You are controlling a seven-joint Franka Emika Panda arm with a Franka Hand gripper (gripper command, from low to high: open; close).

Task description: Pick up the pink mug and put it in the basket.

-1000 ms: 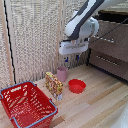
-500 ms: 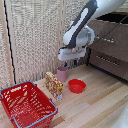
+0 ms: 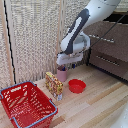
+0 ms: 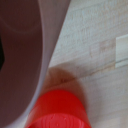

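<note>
Basket (image 3: 27, 105) sits low at the exterior view's left, unseen by the wrist view, which instead fills with the pink mug (image 4: 22, 55) and red bowl (image 4: 60, 110), while the gripper (image 3: 66, 64) has descended onto the mug, its fingers open.

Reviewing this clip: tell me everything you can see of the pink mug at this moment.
The pink mug is a small, plain, light-pink cylinder, taller than wide, standing upright on the pale wooden floor. No handle shows. The gripper sits right over its top, so the rim is hidden, and the fingers have not closed on it. A yellow patterned box stands close beside it, and a shallow red bowl lies near. In the wrist view its smooth pinkish wall fills much of the picture.
</note>
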